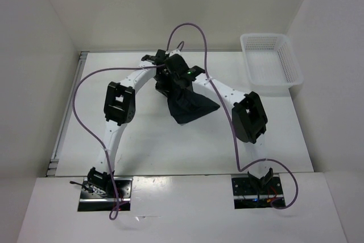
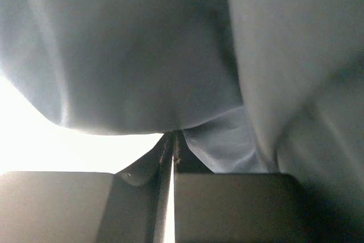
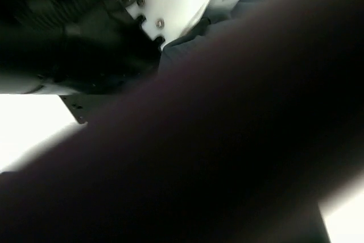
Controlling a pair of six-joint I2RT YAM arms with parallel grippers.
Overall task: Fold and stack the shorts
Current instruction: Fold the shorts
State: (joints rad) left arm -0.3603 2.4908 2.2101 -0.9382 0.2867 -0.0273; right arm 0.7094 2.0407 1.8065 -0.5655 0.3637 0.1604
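Top external view: two arms reach in from the near edge of the white bench [image 1: 170,146] and meet over its middle. The left tool [image 1: 166,71] and the right tool [image 1: 186,79] sit just beside each other. The black shorts [image 1: 190,106] hang under them as one bunched, tapering bundle whose lower end touches the bench or nearly does. The garment is not flat and no tidy fold shows. Holding it up from two close points probably lets the cloth drop straight so it can be laid out. A white mesh basket [image 1: 270,61] stands well apart, beyond the right tool and off to its right, near the far corner. Nothing can be seen lying in it.

Left wrist view: the two dark fingers [image 2: 233,206] are pressed together with only a thin slit between them. A small fold of fabric is pinched at their tips. The rest of the shorts billows above and to the right, filling most of the picture and looking pale grey in the glare.

Right wrist view: a blurred dark purple cable lies across the lens, hiding this tool's fingers. The tool is pressed together, apparently clamped on the shorts. Black and white parts of the other arm show at upper left.
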